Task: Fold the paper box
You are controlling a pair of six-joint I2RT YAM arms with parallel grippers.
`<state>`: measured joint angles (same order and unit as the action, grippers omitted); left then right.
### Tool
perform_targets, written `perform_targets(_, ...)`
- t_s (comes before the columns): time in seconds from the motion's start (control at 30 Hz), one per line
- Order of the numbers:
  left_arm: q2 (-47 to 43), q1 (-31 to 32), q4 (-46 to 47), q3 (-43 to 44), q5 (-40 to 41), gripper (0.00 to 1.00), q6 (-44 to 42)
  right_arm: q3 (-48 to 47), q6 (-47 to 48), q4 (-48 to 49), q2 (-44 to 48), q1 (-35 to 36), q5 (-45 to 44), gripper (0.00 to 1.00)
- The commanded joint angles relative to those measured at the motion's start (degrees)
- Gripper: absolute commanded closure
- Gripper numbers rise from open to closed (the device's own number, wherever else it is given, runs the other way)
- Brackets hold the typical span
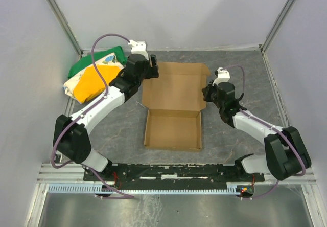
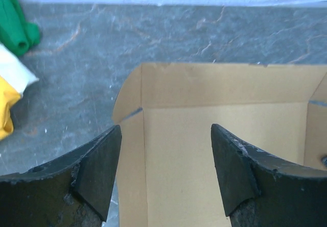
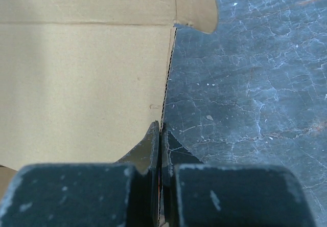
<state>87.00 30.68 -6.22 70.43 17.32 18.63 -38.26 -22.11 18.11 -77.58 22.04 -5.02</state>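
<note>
Paper box (image 1: 172,107) on grey table (image 1: 122,132), white walls (image 1: 168,12); L gripper (image 2: 166,135) apart, R gripper (image 3: 161,130) together.

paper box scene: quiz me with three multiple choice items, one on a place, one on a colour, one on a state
1. Seen from above, the cloth bundle lies: A) left of the paper box; B) inside it; C) right of it.
2. The paper box is: A) white; B) brown; C) green.
3. The left tool is: A) shut on the cloth bundle; B) shut on the paper box; C) open.

Answers:
1 A, the bundle sits at the far left of the table, apart from the box.
2 B, it is plain brown cardboard in every view.
3 C, its fingers stand wide apart over the box.
</note>
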Motion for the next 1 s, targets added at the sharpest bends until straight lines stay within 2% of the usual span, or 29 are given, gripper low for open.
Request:
perform_targets(0.0, 0.34, 0.19, 2.44, 6.07, -3.78, 0.22, -6.03, 4.52, 1.56, 10.48, 5.01, 0.25, 2.20, 0.98)
perform_targets(0.33, 7.25, 0.22, -0.13, 19.74, -12.48, 0.23, -5.10, 8.48, 1.32, 7.42, 12.43, 0.88, 5.21, 0.98)
perform_targets(0.47, 13.72, 0.30, -5.52, 28.51, -23.01, 0.28, -7.99, 9.53, 1.85, 7.38, 13.90, 1.36, 5.10, 0.98)
perform_targets(0.57, 17.27, 0.17, -9.84, 33.65, -29.72, 0.28, -13.85, 9.95, 2.43, 7.23, 14.36, 1.48, 4.91, 0.98)
perform_targets(0.73, 17.02, -0.80, -14.91, 33.95, -48.04, 0.25, -28.20, 9.85, 2.77, 6.51, 14.45, 1.49, 5.30, 0.98)
perform_targets(0.87, 14.92, -2.47, -8.12, 27.41, -53.65, 0.25, -29.92, 9.55, 2.77, 6.17, 14.67, 1.48, 5.85, 0.98)
perform_targets(0.97, 16.01, -4.36, -7.34, 27.93, -56.97, 0.26, -29.10, 9.27, 3.26, 5.21, 15.15, 1.50, 5.94, 0.98)
